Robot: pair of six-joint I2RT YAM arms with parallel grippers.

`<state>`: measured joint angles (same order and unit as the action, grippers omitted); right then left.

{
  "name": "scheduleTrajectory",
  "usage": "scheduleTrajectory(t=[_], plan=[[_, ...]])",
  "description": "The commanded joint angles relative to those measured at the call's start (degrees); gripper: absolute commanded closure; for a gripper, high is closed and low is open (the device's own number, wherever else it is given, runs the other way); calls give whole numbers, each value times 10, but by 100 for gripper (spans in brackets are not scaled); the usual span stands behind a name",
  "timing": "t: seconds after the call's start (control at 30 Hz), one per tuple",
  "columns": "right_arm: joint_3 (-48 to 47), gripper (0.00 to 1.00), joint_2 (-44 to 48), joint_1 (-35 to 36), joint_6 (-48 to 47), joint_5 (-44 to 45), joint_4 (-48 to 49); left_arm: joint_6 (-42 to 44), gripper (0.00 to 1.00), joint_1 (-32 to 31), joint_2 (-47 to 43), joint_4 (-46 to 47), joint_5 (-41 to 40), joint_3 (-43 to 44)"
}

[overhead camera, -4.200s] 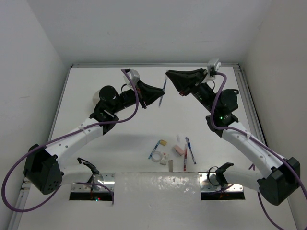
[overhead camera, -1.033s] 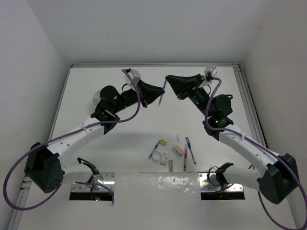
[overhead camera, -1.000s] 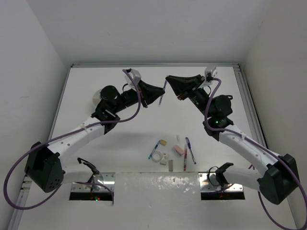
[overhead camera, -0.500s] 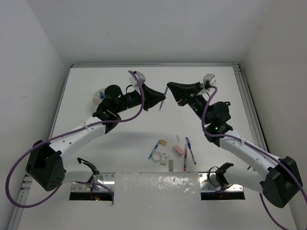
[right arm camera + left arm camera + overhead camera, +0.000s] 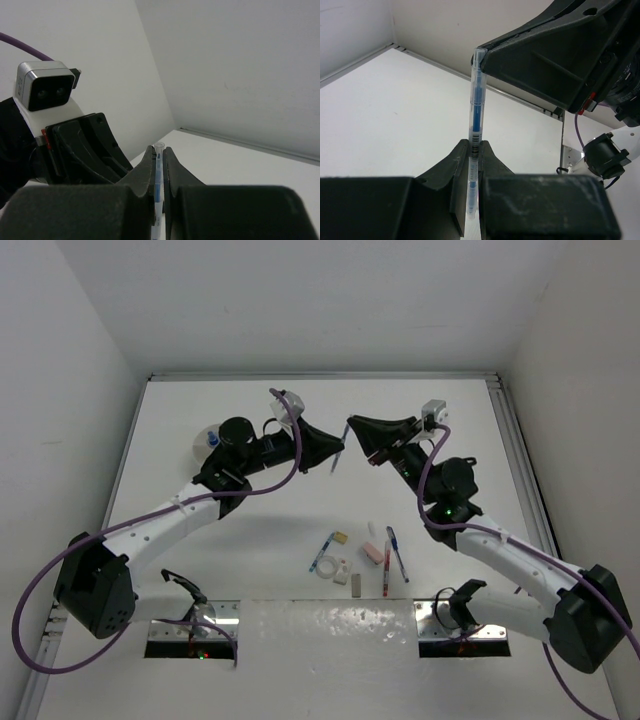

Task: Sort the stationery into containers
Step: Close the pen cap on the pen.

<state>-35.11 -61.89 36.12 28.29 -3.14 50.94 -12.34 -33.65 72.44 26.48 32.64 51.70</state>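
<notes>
At the near edge of the table [image 5: 262, 540], we see the unsorted stationery [image 5: 352, 558] in a loose cluster: a red pen [image 5: 386, 578], a tape ring [image 5: 326, 569], a pink eraser [image 5: 372, 553], a tan block [image 5: 341, 537] & others, none yet in a container. Mid-table & up in the air, both arms meet over one blue pen [image 5: 340, 444]. The left gripper [image 5: 334, 453] has its fingers [image 5: 457, 162] closed tight on the pen's lower barrel. The right gripper [image 5: 351, 424] has its fingers [image 5: 147, 167] pinched shut on the upper end, w/ the tip poking just past them. So we have two grips on one thin, clear barrel, held nearly upright btwn the grippers. Farther back on the L side, the white tub [image 5: 197, 447] sits partly hidden behind the left arm [image 5: 160, 520]; we can't tell which compartment is free.

Our worry, as a judgement: if either arm pulls away w/out the other letting go first, the pen could bend, snap or come apart. If both release together, it drops & may roll, prob. away from the tub. If only the tip-side grip remains, that hold is short & near the end, so the pen may pivot or slip in transit. The grippers are also v. close, so a careless swing could knock one against the other.
</notes>
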Motion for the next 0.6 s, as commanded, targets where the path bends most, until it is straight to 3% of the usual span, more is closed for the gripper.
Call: scheduleTrajectory(t=[0.0, 0.57], plan=[[38, 100, -19, 23, 3, -52, -115, 3, 100, 15, -21, 133, -34, 31], [51, 100, -15, 39, 2, -50, -131, 7, 100, 18, -22, 126, -32, 29]])
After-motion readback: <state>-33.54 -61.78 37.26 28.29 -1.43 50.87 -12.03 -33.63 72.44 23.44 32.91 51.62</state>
